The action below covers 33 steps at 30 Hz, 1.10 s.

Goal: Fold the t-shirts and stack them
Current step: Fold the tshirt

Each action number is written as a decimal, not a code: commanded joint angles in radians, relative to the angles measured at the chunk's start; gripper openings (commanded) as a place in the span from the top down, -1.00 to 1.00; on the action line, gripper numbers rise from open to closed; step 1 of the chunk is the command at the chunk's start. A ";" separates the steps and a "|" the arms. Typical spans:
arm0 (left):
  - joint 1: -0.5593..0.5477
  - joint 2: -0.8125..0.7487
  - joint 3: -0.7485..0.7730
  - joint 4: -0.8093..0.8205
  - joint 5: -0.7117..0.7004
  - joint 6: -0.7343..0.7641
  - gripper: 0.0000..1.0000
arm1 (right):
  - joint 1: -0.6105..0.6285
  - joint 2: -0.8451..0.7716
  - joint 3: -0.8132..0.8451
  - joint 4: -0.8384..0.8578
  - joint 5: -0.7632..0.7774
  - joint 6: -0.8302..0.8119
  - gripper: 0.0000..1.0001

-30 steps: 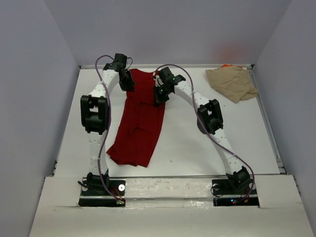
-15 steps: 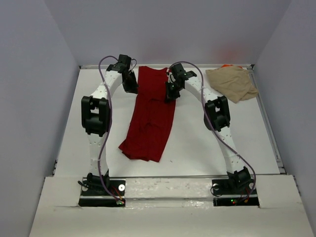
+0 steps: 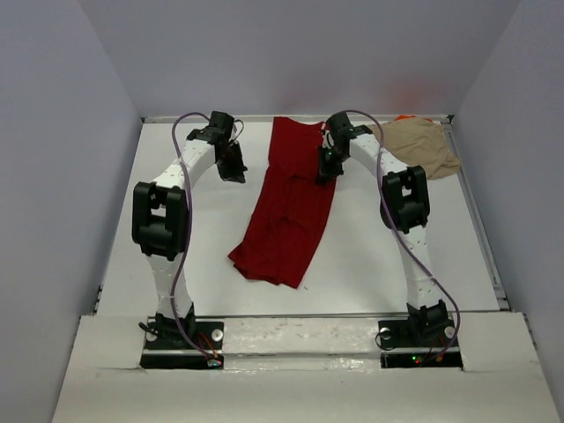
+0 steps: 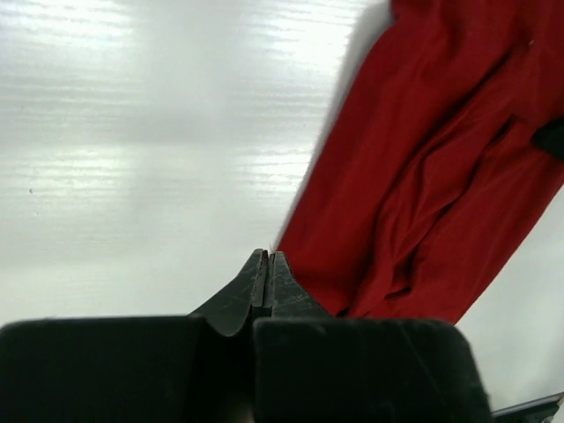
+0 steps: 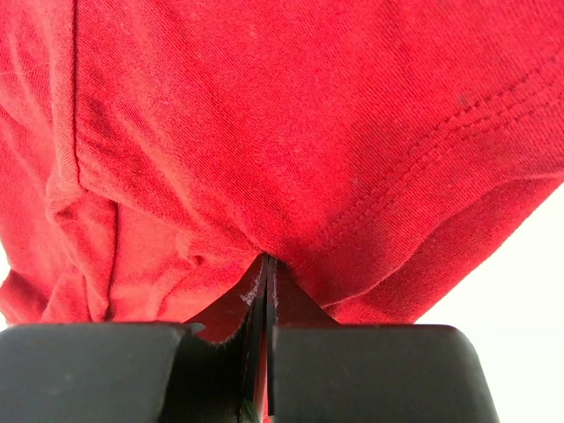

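**A:** Red cloth first. Where does the dark red t-shirt (image 3: 291,207) lie?

**B:** It is bunched into a long rumpled strip on the table (image 3: 194,256). It runs from a little beyond the right fingers back toward the arm bases. The right gripper (image 5: 267,263) is clenched on one edge of it, and a stitched hem gathers straight into the closed tips.

**A:** And the left gripper (image 4: 267,258)?

**B:** It is pressed together with nothing between its fingers. The shirt's edge passes just to the right of its tips and, as far as the wrist view shows, does not touch them.

**A:** The other shirts?

**B:** The tan t-shirt (image 3: 421,145) sits crumpled to the right of the right fingers, well apart from the left ones. A sliver of orange fabric (image 3: 405,117) peeks out behind it.

**A:** Which step is this?

**B:** Laying the red shirt out flat, I judge. No fold is made yet and nothing is stacked.

**A:** What does the next move call for?

**B:** A second hold, probably. The left fingers would have to open, shift right to the near edge of the cloth and pinch it. Then both grippers could draw the strip wide. Pulled from one side only, cloth this soft is likely to trail along rumpled.
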 commanded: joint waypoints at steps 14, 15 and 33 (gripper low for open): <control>-0.054 -0.281 -0.272 0.061 -0.074 -0.016 1.00 | 0.142 -0.247 0.061 -0.022 0.124 -0.146 0.19; -0.054 -0.295 -0.278 0.059 -0.075 -0.023 1.00 | 0.156 -0.273 0.014 -0.018 0.110 -0.128 0.19; -0.138 -0.631 -0.675 0.071 -0.069 -0.119 1.00 | 0.416 -0.951 -1.011 0.347 0.095 0.135 1.00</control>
